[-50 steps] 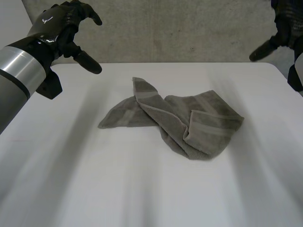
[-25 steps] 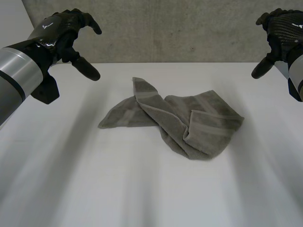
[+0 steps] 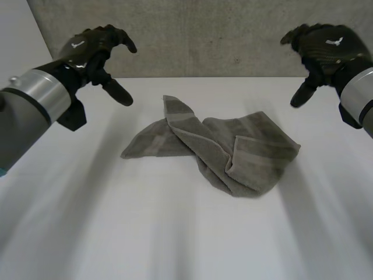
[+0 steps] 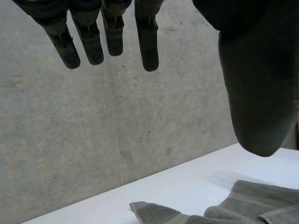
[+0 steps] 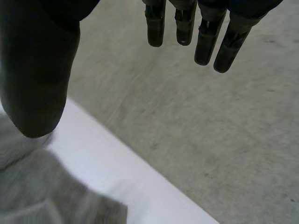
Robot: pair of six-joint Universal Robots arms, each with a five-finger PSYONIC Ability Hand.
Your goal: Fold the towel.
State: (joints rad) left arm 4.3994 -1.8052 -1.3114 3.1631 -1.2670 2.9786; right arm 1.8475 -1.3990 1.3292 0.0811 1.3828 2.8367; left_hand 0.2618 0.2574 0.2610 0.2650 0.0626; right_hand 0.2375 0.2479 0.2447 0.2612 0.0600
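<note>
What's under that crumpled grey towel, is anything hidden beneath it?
The towel lies on the white table, which shows all round it. The cloth is bunched and lapped over itself, so whatever lies beneath its folds is covered and cannot be seen.

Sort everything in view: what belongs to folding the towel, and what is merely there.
Belongs to the job:
crumpled grey terry towel, lying unfolded
black left hand, open, raised in the air
black right hand, open, raised likewise

Merely there:
white table, bearing the towel
grey concrete wall behind it
</note>
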